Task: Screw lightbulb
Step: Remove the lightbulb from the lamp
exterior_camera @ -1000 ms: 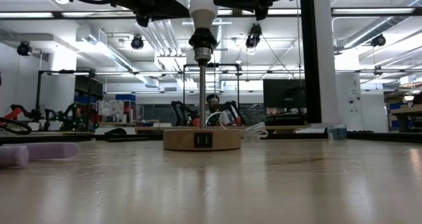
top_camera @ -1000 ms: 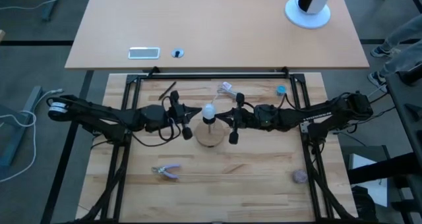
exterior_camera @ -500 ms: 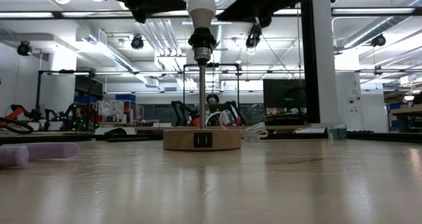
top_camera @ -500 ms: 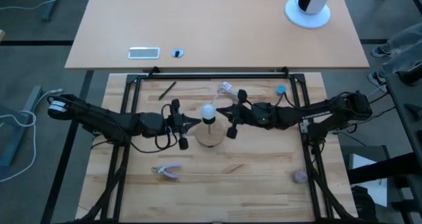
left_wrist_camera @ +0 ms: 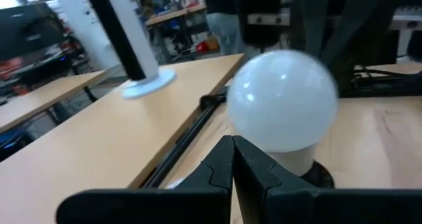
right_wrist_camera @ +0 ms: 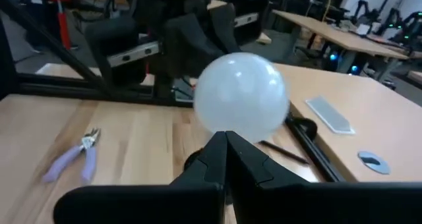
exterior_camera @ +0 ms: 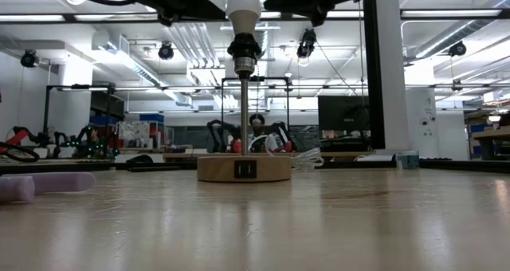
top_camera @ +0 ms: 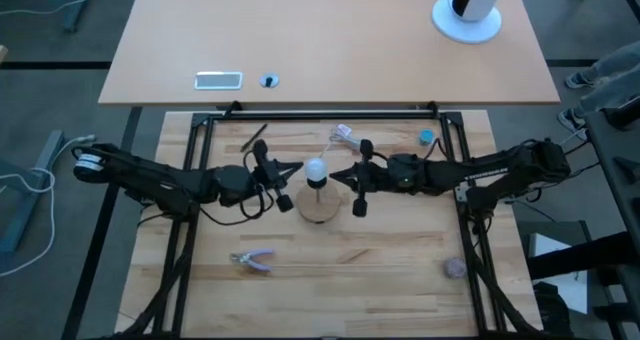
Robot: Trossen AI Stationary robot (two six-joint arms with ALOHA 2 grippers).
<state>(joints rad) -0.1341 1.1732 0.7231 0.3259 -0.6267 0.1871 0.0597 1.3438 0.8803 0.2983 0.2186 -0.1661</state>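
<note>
A: Where's the bulb sitting?

B: The small white frosted lightbulb [top_camera: 316, 168] stands globe up in the black socket [exterior_camera: 244, 46] atop a thin metal post on the round wooden disc base [top_camera: 318, 204]. Long axis vertical. It lies between the two tools, on the pale wooden counter [top_camera: 350, 270].

A: Which tool is closer?

B: Hard to split. The left tool [top_camera: 299, 170] points at the globe from one side, the right tool [top_camera: 334, 171] from the other, each tip just beside it. I can't tell if either touches. In each wrist view the globe sits dead ahead of the tips.

A: Tool states?

B: Both narrow, fingers pressed together, nothing held. The left wrist view shows dark fingers [left_wrist_camera: 217, 168] meeting in a point below the globe; same in the right wrist view [right_wrist_camera: 221, 159].

A: So what does the next move call for?

B: My read: twisting about that upright axis needs fingers spread around the globe first. Closed tips can only nudge it.

A: Surface and room?

B: Purple-handled pliers [top_camera: 254, 260] in front of the left tool; a small greyish ball [top_camera: 455, 268] in front of the right arm. Lab benches beyond.
</note>
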